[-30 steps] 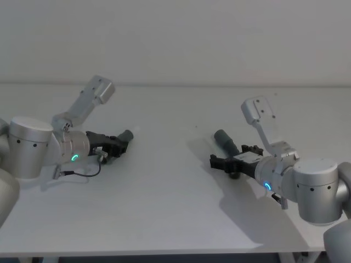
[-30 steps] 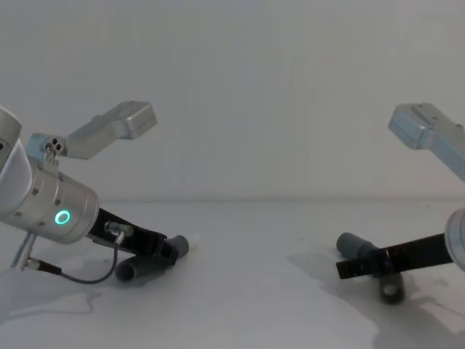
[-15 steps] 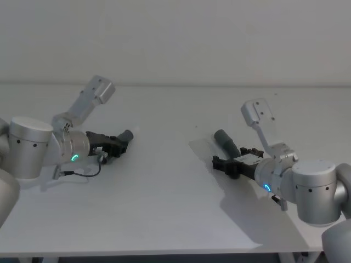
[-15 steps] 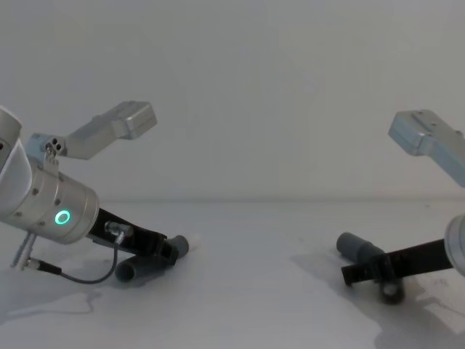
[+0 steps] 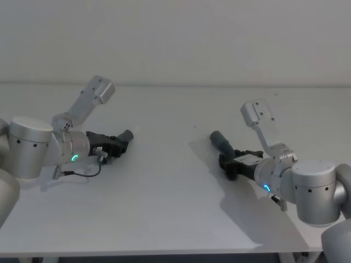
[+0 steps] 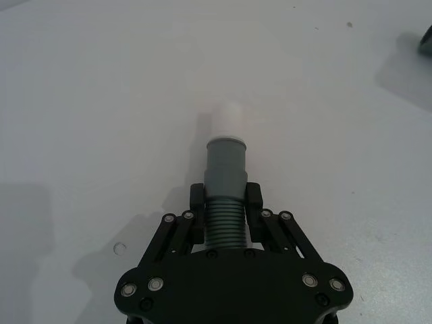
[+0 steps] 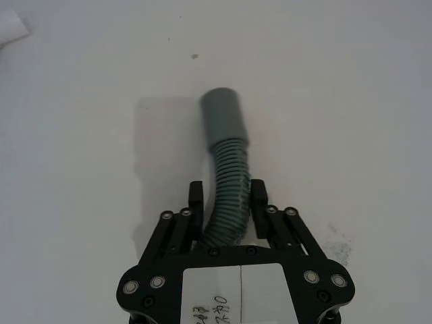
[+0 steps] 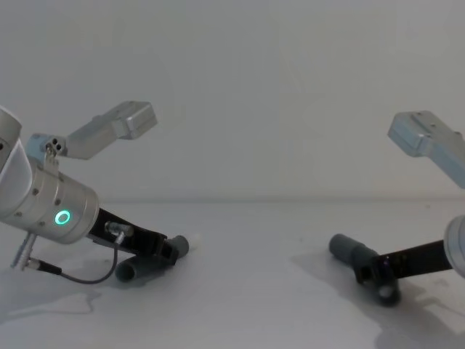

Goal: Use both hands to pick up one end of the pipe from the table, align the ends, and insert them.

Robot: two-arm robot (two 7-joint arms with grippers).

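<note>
Grey ribbed pipe, two pieces, low on the white table point(image 5: 164, 208). Head view: we log the left gripper point(image 5: 117, 144) closed on the left piece point(image 5: 127, 134) at the table's left side; the right gripper point(image 5: 230, 164) is still closing around the right piece point(image 5: 220, 141), well apart from it. Left wrist view: fingers point(image 6: 196, 200) pinch the ribbed section; the whitish tip point(image 6: 228, 120) points away. Right wrist view: we note the right finger touching the corrugated bend, a gap still at the left finger; collar point(image 7: 224, 111) ahead. Chest view: both pieces tilted, close to the tabletop.
</note>
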